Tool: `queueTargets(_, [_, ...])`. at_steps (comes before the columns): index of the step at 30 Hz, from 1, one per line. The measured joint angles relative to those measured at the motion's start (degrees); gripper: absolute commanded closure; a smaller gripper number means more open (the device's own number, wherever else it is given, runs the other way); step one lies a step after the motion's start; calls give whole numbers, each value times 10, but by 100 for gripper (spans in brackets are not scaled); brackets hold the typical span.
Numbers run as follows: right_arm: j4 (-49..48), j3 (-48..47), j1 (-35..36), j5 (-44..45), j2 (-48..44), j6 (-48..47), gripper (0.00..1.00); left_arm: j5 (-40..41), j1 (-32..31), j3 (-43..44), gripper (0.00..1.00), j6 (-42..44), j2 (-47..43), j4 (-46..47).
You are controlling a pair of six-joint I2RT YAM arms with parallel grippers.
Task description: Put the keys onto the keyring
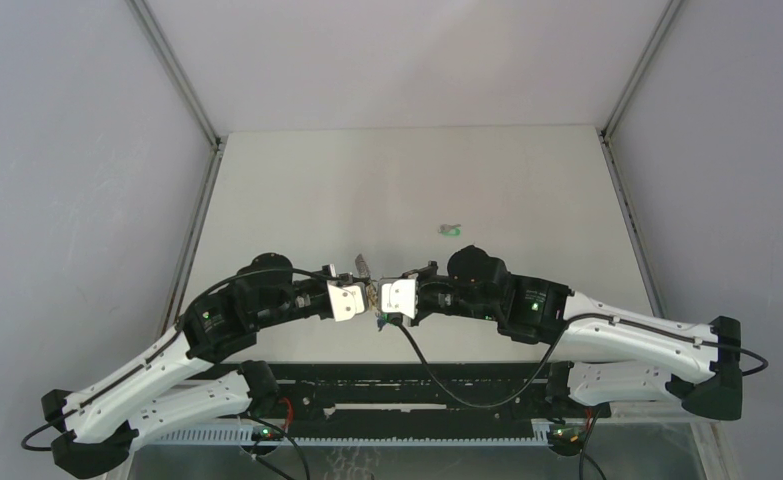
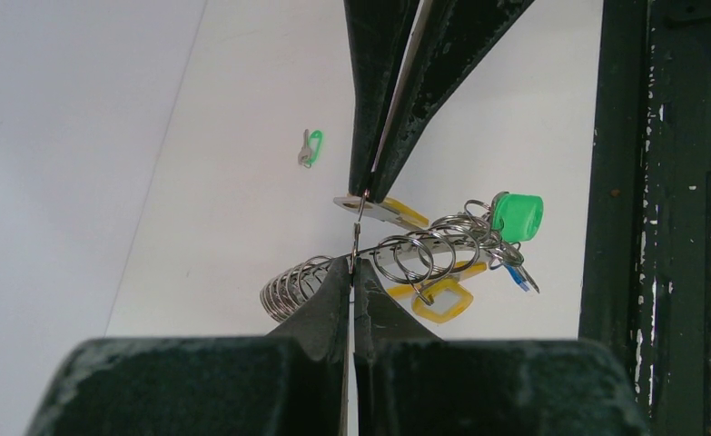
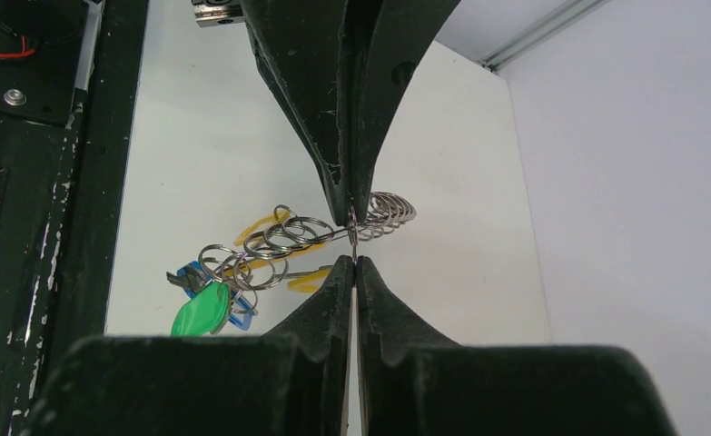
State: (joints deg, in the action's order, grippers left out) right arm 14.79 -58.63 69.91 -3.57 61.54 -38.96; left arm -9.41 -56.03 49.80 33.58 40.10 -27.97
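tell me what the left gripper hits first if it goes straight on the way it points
The right gripper. It faces the left gripper tip to tip, with only a thin loop of the keyring pinched between them. Depth is hard to judge, but the gap looks slight.

Both wrist cameras sit very close to the keyring and face it from opposite sides. The top camera looks down on the keyring from high above and behind, far off. The top and left wrist views share the loose green key beyond the keyring.
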Motion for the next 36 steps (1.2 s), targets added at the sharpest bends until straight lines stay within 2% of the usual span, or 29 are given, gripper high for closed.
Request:
queueTargets(23, [1,0,0,-4,6,0,100,-3,0,0,100,0,0,-1])
queueTargets(36, [14,0,-13,-46,12,5,100,-24,0,0,100,0,0,-22])
